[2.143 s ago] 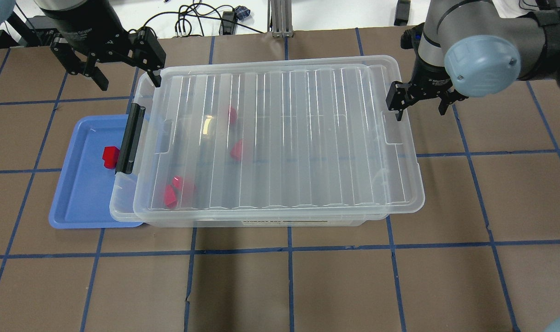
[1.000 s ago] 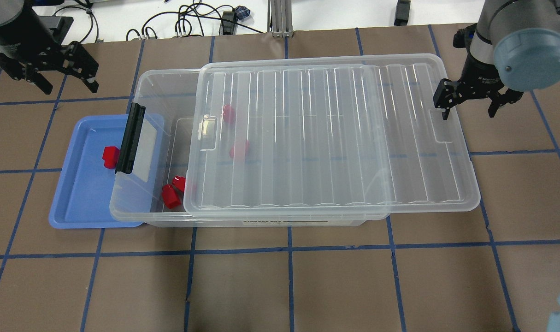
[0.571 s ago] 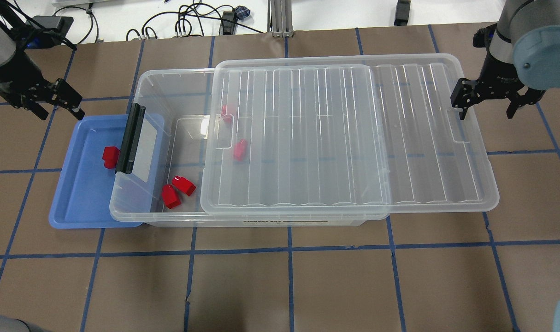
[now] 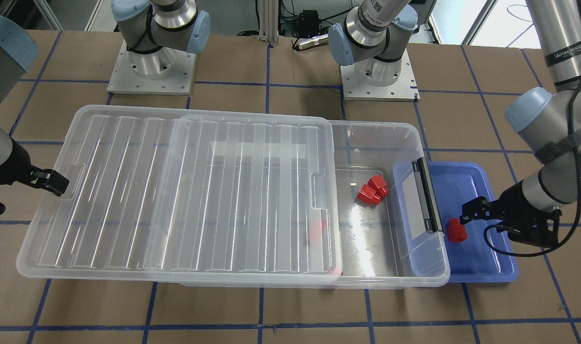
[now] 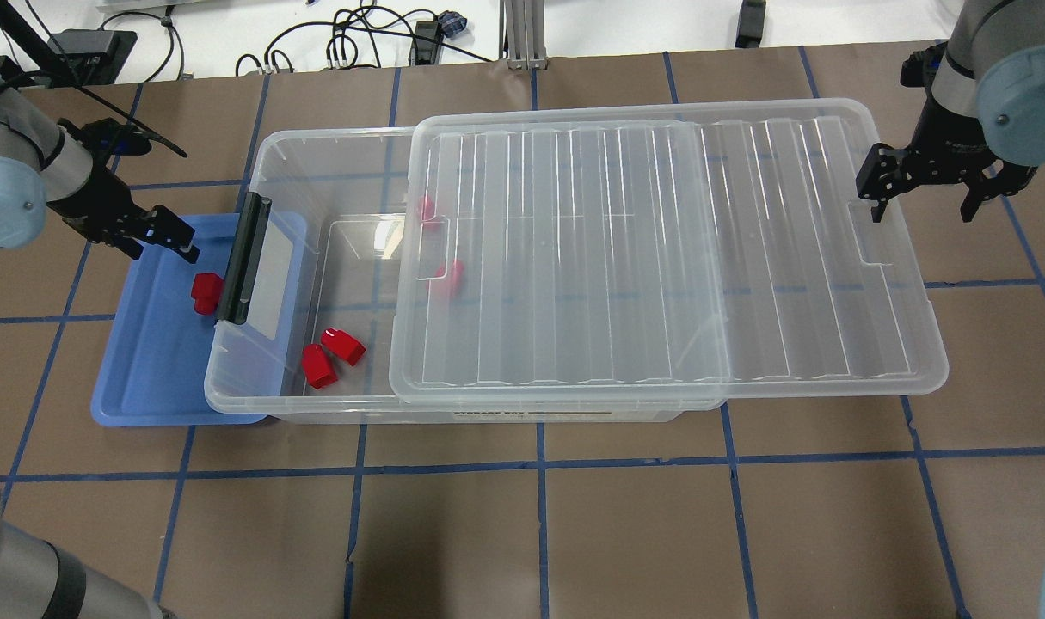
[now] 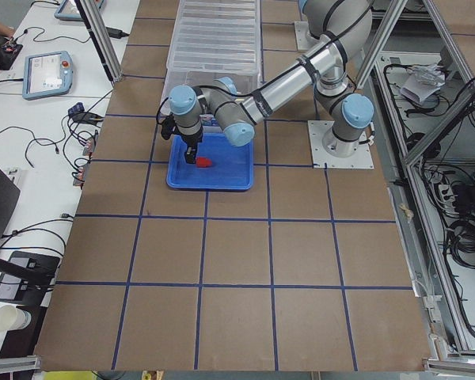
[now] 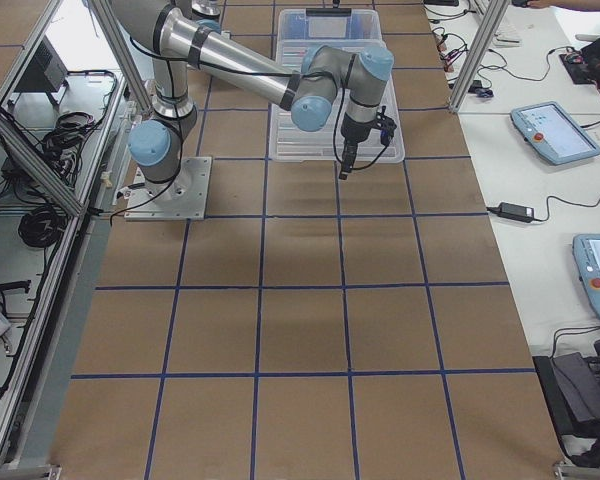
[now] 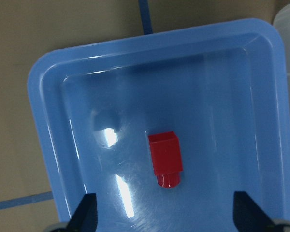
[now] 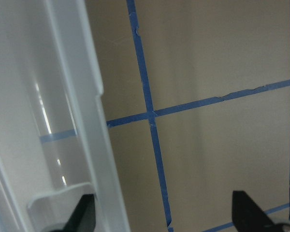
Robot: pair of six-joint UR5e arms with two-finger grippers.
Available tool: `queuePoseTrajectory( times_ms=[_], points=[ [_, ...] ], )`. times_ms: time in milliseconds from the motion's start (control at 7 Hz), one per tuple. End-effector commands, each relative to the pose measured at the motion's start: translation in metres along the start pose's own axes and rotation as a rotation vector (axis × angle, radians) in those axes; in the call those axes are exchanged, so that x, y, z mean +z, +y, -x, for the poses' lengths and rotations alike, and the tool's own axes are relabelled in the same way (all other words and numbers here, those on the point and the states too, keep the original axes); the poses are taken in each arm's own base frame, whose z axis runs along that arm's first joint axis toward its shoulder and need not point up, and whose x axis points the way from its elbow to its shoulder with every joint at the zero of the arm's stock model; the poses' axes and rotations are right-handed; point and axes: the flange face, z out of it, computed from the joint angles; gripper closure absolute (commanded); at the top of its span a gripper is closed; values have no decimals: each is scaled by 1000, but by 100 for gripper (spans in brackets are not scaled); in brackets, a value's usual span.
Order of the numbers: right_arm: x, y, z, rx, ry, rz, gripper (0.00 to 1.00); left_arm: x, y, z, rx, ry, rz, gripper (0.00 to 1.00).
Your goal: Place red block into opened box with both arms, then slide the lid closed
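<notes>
Overhead exterior: left hand, wide open, empty, hovers over small red plastic block in blue tray; right hand, open, empty, sits at the end of clear ribbed lid. Left wrist-mounted: a descending finger could clip the clear plastic box beside it.

It was a robotics lab: robot arms bolted on metal base plates to a tape-gridded surface, with aluminium framing, teach pendants and cables alongside.
</notes>
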Motion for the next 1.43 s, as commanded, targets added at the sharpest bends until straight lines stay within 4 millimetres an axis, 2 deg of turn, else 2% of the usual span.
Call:
queuePoseTrajectory(
  times_ms=[0,286,429,571,714,857,1000,1143,1286],
  points=[
    [-1,-1,-5,6,-1,-3,0,42,-1,1,-12,32,41,0],
    [-22,0,1,-7,-29,-40,0,53,0,-1,-106,38,64,0],
    [-59,6,18,-27,-163,-101,0,68,-2,3,-115,47,81,9],
    [-101,20,33,-60,-184,-170,0,68,-2,4,-125,31,88,50],
    [-129,35,65,-114,-183,-204,0,70,-1,7,-126,14,99,80],
    [-151,52,88,-159,-185,-202,0,64,-5,9,-125,3,87,96],
    [-179,69,99,-186,-200,-194,0,45,-6,0,-134,-10,71,100],
    [-193,78,107,-203,-206,-188,1,23,-6,-5,-131,-31,55,100],
    [-189,78,113,-186,-214,-172,0,-20,-8,-8,-124,-61,59,100]
  ],
)
